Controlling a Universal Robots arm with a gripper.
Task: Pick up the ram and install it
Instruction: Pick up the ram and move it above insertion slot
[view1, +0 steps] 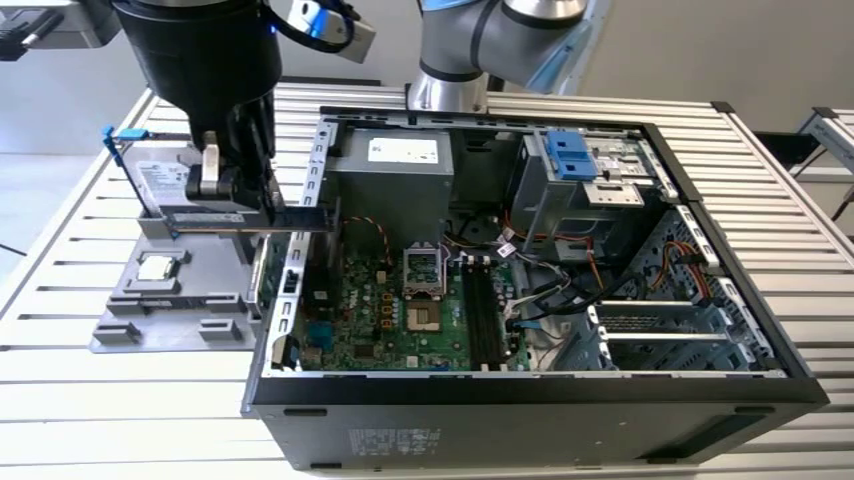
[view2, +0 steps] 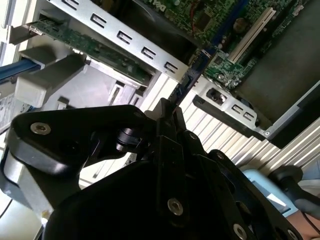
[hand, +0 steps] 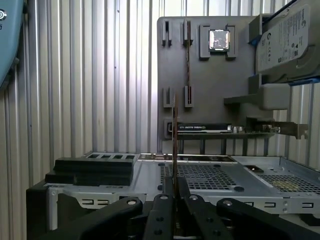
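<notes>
My gripper (view1: 244, 207) hangs over the grey parts tray (view1: 120, 330) at the exterior view's left, beside the open computer case (view1: 747, 330). It is shut on the ram (view1: 296, 213), a thin stick that points from the fingers toward the case wall. In the first wrist view the ram (hand: 175, 145) shows edge-on, rising from between the black fingers (hand: 161, 202) of the gripper (hand: 175, 189). In the second wrist view the ram (view2: 192, 75) sticks out past the gripper (view2: 172, 107) toward the motherboard (view2: 225, 15). The long memory slots (view1: 481, 310) lie on the motherboard (view1: 380, 320) inside the case.
The tray holds a processor (view1: 158, 268), a blue-handled hard drive (view1: 163, 180) and a bracketed expansion card (hand: 225, 131). Inside the case are a power supply (view1: 394, 170), drive cage (view1: 587, 180) and loose cables (view1: 561, 290). The slatted table (view1: 120, 420) surrounds everything.
</notes>
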